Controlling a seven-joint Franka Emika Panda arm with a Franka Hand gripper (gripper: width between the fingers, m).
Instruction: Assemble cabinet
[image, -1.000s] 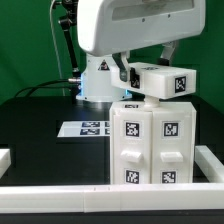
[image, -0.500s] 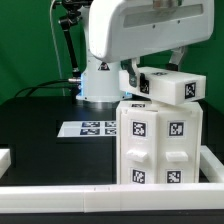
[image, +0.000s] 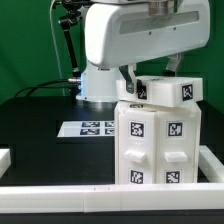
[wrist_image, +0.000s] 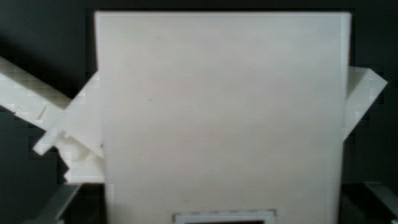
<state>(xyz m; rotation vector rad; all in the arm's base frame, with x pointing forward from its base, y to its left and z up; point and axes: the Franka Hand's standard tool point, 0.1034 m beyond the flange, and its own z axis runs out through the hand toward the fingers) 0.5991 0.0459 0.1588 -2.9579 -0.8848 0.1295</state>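
Observation:
The cabinet, a tall white box with black-and-white tags on its front, stands upright on the black table at the exterior view's right. A smaller white block with a tag on its end lies across the cabinet's top. My gripper comes down from above, with a dark finger on each side of the block, shut on it. In the wrist view the block's flat white face fills most of the picture and my fingertips show at the bottom, on each side of the block.
The marker board lies flat on the table beside the cabinet. White rails run along the front edge, the right side and the left. The arm's base stands behind.
My arm has come lower and nearer the camera. The white block in my gripper has been lowered from just above the cabinet to lie on its top, first tilting and then levelling.

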